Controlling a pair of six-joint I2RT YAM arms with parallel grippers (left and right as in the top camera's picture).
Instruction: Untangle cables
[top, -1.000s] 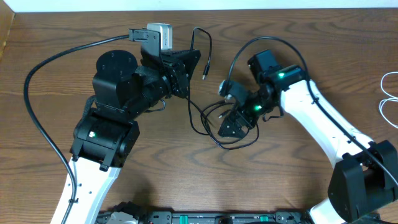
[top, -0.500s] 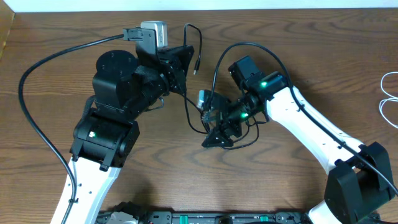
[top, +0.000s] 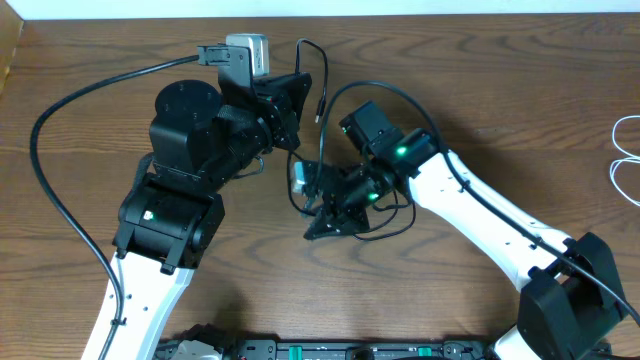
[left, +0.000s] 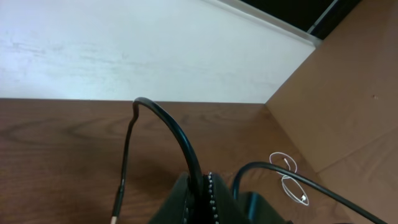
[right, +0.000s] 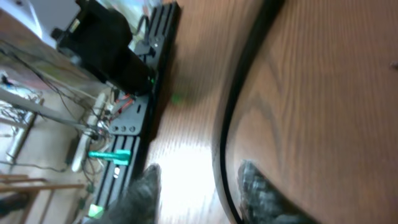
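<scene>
A thin black cable (top: 303, 47) loops up from my left gripper (top: 294, 100) and hangs down to a small plug (top: 318, 108). In the left wrist view that gripper (left: 202, 190) is shut on this cable (left: 180, 137). More black cable (top: 385, 228) lies looped on the table under my right arm. My right gripper (top: 313, 230) points down-left at the left edge of those loops. Its blurred fingers (right: 258, 193) stand apart in the right wrist view, with a black cable (right: 225, 146) running between them, close to the right finger and not pinched. A white cable (top: 625, 160) lies at the far right.
The left arm's thick black supply cable (top: 55, 130) sweeps over the left part of the table. The right arm's own cable (top: 375, 85) arcs above its wrist. A black rail with electronics (right: 134, 93) runs along the table's front edge. A side wall (left: 336, 112) stands near the white cable (left: 289, 183).
My right gripper has swept left across the loops toward the left arm, and its jaws have narrowed. The left gripper shifted slightly left with its cable, then held still.
</scene>
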